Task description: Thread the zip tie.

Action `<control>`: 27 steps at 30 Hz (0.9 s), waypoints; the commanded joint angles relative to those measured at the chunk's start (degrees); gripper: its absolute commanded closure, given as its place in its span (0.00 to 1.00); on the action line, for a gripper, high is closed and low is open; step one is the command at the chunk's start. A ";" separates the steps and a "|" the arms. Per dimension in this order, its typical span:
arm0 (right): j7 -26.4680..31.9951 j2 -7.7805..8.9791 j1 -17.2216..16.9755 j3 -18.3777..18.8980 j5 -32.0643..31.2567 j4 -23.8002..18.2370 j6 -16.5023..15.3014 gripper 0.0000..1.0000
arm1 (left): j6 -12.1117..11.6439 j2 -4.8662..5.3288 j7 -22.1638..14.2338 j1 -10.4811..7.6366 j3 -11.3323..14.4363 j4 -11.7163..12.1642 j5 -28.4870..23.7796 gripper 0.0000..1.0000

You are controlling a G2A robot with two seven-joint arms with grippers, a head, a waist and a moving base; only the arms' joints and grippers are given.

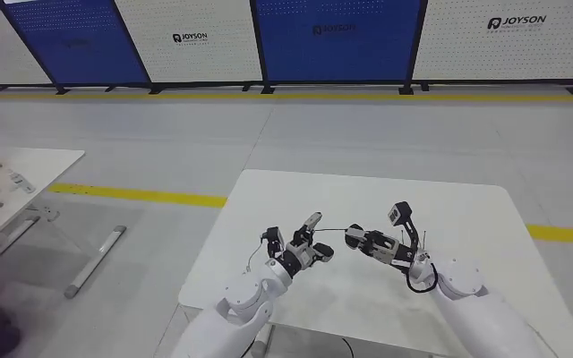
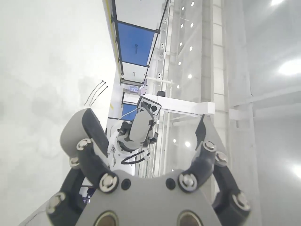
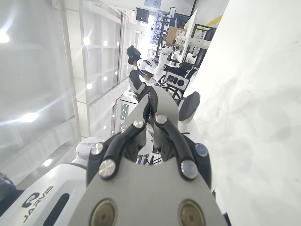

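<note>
White surface (image 1: 358,197) is overhung by both arms. Left pincer (image 1: 319,236) is spread wide; right pincer (image 1: 352,235) is clamped on the zip tie (image 1: 333,230), barely traced as a thin line between them. Spare ties (image 2: 96,92) are seen lying farther off.

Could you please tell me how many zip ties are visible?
4, probably: one zip tie in the right gripper, reaching toward the left gripper; three loose ties on the table, perhaps overlapping.
</note>
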 commanded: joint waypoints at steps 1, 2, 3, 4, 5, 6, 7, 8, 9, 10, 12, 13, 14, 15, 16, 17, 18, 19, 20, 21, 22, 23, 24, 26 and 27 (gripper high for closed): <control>0.00 0.00 0.00 0.00 0.00 0.00 0.00 1.00 | -4.94 -0.29 1.43 -0.52 1.50 0.82 4.35 0.00; -0.24 -0.01 -0.12 0.01 -0.07 -0.09 0.10 1.00 | -6.72 -0.41 1.45 -0.80 2.34 1.44 6.23 0.00; -1.11 -0.02 -0.56 0.15 -0.58 -0.83 0.52 1.00 | -8.63 -0.58 1.63 -1.32 3.21 2.37 8.12 0.00; -1.40 -0.01 -0.81 0.33 -0.89 -1.26 0.82 1.00 | -10.39 -0.75 2.54 -1.71 3.62 2.94 9.15 0.00; -1.49 0.02 -1.02 0.56 -1.14 -1.56 1.16 1.00 | -12.26 -0.92 3.21 -2.06 4.19 3.72 10.43 0.00; -1.45 0.06 -1.19 0.84 -1.31 -1.77 1.50 1.00 | -12.26 -0.92 3.21 -2.06 4.19 3.72 10.43 0.00; -1.23 0.12 -1.39 1.25 -1.38 -1.98 1.91 1.00 | -12.26 -0.92 3.21 -2.06 4.19 3.72 10.43 0.00; -1.23 0.12 -1.39 1.25 -1.38 -1.98 1.91 1.00 | -12.26 -0.92 3.21 -2.06 4.19 3.72 10.43 0.00; -1.23 0.12 -1.39 1.25 -1.38 -1.98 1.91 1.00 | -12.26 -0.92 3.21 -2.06 4.19 3.72 10.43 0.00; -1.23 0.12 -1.39 1.25 -1.38 -1.98 1.91 1.00 | -12.26 -0.92 3.21 -2.06 4.19 3.72 10.43 0.00; -1.23 0.12 -1.39 1.25 -1.38 -1.98 1.91 1.00 | -12.26 -0.92 3.21 -2.06 4.19 3.72 10.43 0.00; -1.23 0.12 -1.39 1.25 -1.38 -1.98 1.91 1.00 | -12.26 -0.92 3.21 -2.06 4.19 3.72 10.43 0.00; -1.23 0.12 -1.39 1.25 -1.38 -1.98 1.91 1.00 | -12.26 -0.92 3.21 -2.06 4.19 3.72 10.43 0.00; -1.23 0.12 -1.39 1.25 -1.38 -1.98 1.91 1.00 | -12.26 -0.92 3.21 -2.06 4.19 3.72 10.43 0.00; -1.23 0.12 -1.39 1.25 -1.38 -1.98 1.91 1.00 | -12.26 -0.92 3.40 -2.16 4.11 3.81 10.87 0.00; -1.23 0.12 -1.39 1.25 -1.38 -1.98 1.91 1.00 | -12.57 -0.91 3.88 -2.41 4.06 4.19 12.68 0.00; -1.23 0.12 -1.39 1.25 -1.38 -1.98 1.91 1.00 | -13.03 -0.94 4.42 -2.51 4.15 4.52 13.92 0.00; -1.23 0.12 -1.39 1.25 -1.38 -1.98 1.91 1.00 | -13.42 -1.00 4.66 -2.57 4.38 4.73 14.56 0.00; -1.23 0.12 -1.39 1.25 -1.38 -1.98 1.91 1.00 | -13.97 -1.09 4.64 -2.62 4.60 4.88 14.39 0.00; -1.23 0.12 -1.39 1.25 -1.38 -1.98 1.91 1.00 | -14.15 -1.21 4.46 -2.72 4.77 5.19 13.36 0.00; -1.23 0.12 -1.39 1.25 -1.38 -1.98 1.91 1.00 | -14.22 -1.29 4.25 -2.96 4.75 5.27 12.60 0.00; -1.23 0.12 -1.39 1.25 -1.38 -1.98 1.91 1.00 | -14.43 -1.35 4.27 -3.16 4.67 5.46 12.25 0.20; -1.23 0.12 -1.39 1.25 -1.38 -1.98 1.91 1.00 | -14.45 -1.43 4.43 -3.36 4.64 5.72 11.84 0.27; -1.23 0.12 -1.39 1.25 -1.38 -1.98 1.91 1.00 | -14.46 -1.55 4.87 -3.74 4.64 6.12 11.92 0.43; -1.23 0.12 -1.39 1.25 -1.38 -1.98 1.91 1.00 | -14.49 -1.63 5.18 -3.90 4.74 6.41 12.19 0.47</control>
